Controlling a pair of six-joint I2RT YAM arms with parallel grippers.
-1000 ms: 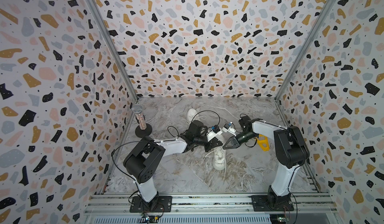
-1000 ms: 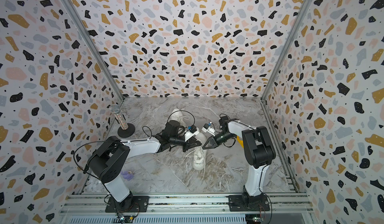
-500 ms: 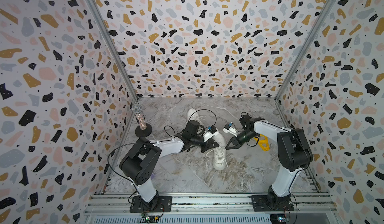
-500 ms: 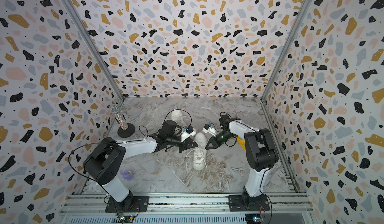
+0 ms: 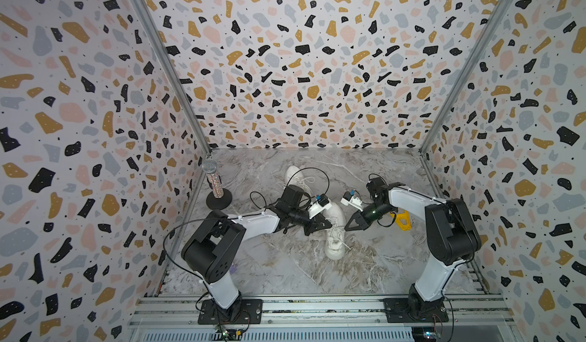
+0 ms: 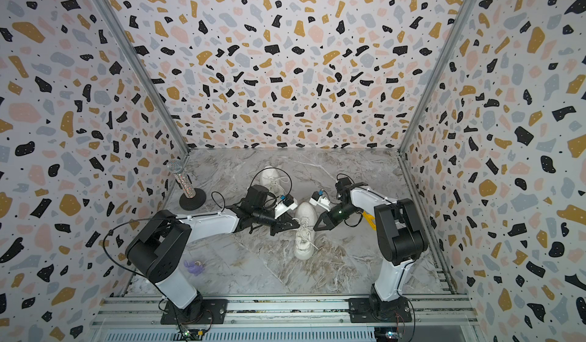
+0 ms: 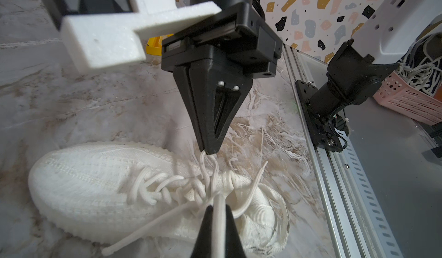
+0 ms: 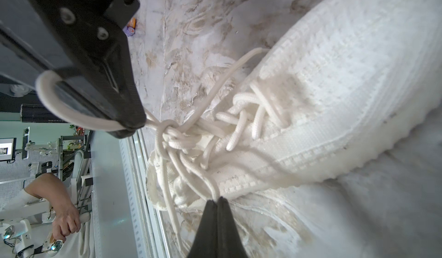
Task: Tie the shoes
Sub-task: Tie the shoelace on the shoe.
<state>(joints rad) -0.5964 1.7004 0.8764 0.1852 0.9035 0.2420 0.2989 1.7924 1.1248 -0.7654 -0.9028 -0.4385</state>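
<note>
Cinching the knot (image 8: 167, 127) on the near shoe (image 5: 336, 245)
Our left gripper (image 5: 328, 226) has drawn back — it and the right gripper (image 5: 347, 228) each pinch a lace loop (image 7: 218, 218), pulling tighter

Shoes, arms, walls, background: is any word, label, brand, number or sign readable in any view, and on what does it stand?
No readable text in any view.
Near shoe: plain knit, no brand or label shows.
Far shoe: too small to tell.
Walls: speckled pattern only, no signs.
Purple toy: orange mark, too blurred to read.
Framed screen in the room behind: too small to read.
</note>
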